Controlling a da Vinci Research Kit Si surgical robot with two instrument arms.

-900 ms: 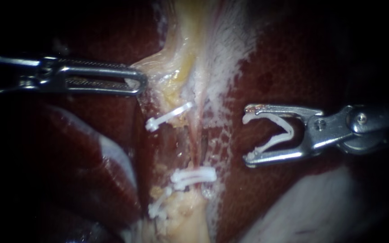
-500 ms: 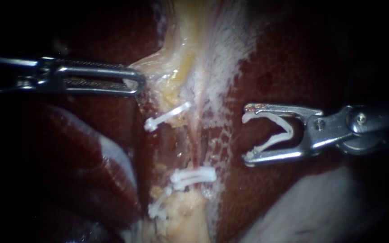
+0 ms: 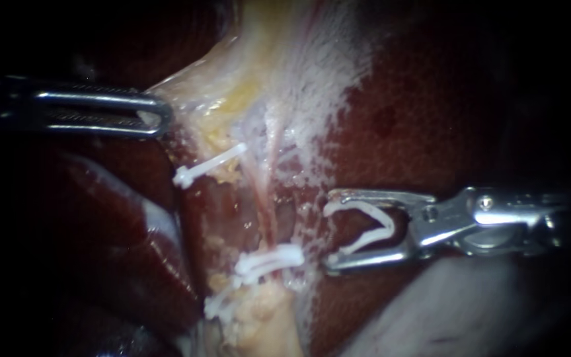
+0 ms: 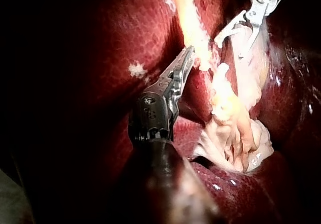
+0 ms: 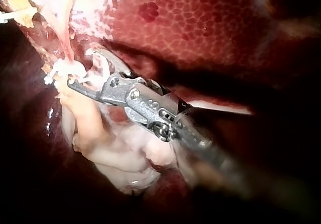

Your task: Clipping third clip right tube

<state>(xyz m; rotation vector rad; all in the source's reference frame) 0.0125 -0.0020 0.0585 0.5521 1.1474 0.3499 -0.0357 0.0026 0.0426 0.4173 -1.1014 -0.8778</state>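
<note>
**Right tube: loaded clip near, not yet around it**

Endoscope view. The left instrument enters from the left, and its long slotted jaws lie together on the edge of the pale tissue. That yellowish sheet is drawn into a point toward the jaw tips.

The right instrument enters from the right. Its jaws stand wide and carry an open clip. The white V sits with one leg along each jaw, and its mouth faces the tissue band.

The right tube is a thin pink strand running down the middle of the band, just left of a dark hollow. The jaw tips are near it on its right side but clear of it, with nothing lying between the clip's legs.

Closed clips on the band:
- upper clip, tilted, on the left strand below the left instrument's tips
- middle clip, across the lower end of the right tube
- lower clip, just below and left of the middle clip, against crumbly yellow tissue

The liver is dark red with a fine mottle and lies behind and on both sides.

Right wrist view — the jaws are spread, with their tips close to the pale strands. I cannot tell from there whether they touch.
</note>
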